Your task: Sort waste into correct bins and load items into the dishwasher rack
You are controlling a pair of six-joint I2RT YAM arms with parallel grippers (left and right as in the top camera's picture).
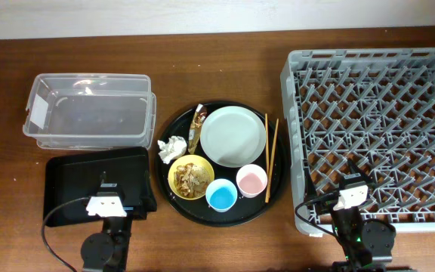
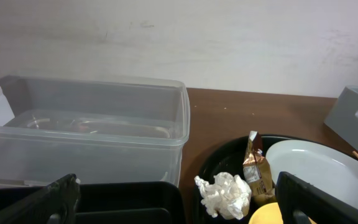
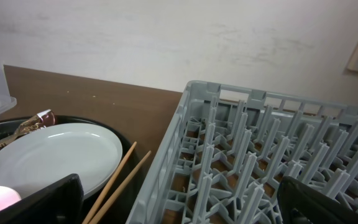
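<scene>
Left gripper (image 2: 182, 202) hangs released, as I see it, left of the round black tray (image 1: 251, 208); right gripper (image 3: 179, 202) gapes empty right of that tray.

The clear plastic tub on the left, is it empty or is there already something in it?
Empty. Overhead, the clear tub shows a bare bottom; the tissue and wrapper lie on the round tray.

The robot's two black arms, seen from overhead.
Left arm (image 1: 104, 240) and right arm (image 1: 359, 236) each bear a white wrist block, a looping black cable and matte black fingers (image 2: 328, 199).
</scene>
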